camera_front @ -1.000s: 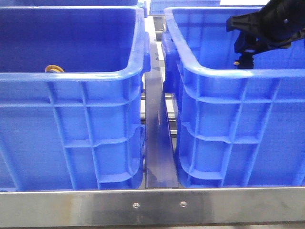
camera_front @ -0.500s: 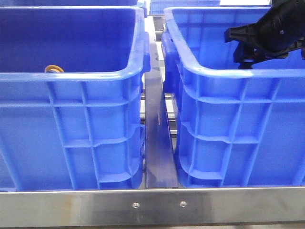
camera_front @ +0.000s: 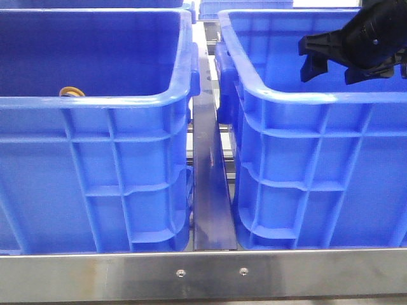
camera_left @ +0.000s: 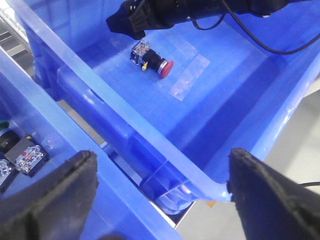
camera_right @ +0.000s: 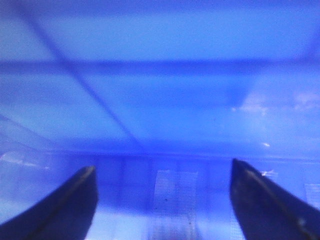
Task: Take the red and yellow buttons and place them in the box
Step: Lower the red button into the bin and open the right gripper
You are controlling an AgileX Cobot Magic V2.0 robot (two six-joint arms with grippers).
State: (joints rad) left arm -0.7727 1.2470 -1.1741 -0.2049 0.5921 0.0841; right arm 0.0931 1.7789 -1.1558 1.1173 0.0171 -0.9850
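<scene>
While the right gripper [camera_front: 331, 63] hangs spread wide and empty inside the box [camera_front: 305, 95], a red button [camera_left: 159, 65] lies on its floor; the left gripper [camera_left: 162, 192] also gapes empty.

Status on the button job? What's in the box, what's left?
Done: the red button lies on the floor of the box. In hand: nothing. The right gripper hangs open inside the box, and the left gripper is open too. Left: the yellow button sits in the other blue crate, not yet picked.
</scene>
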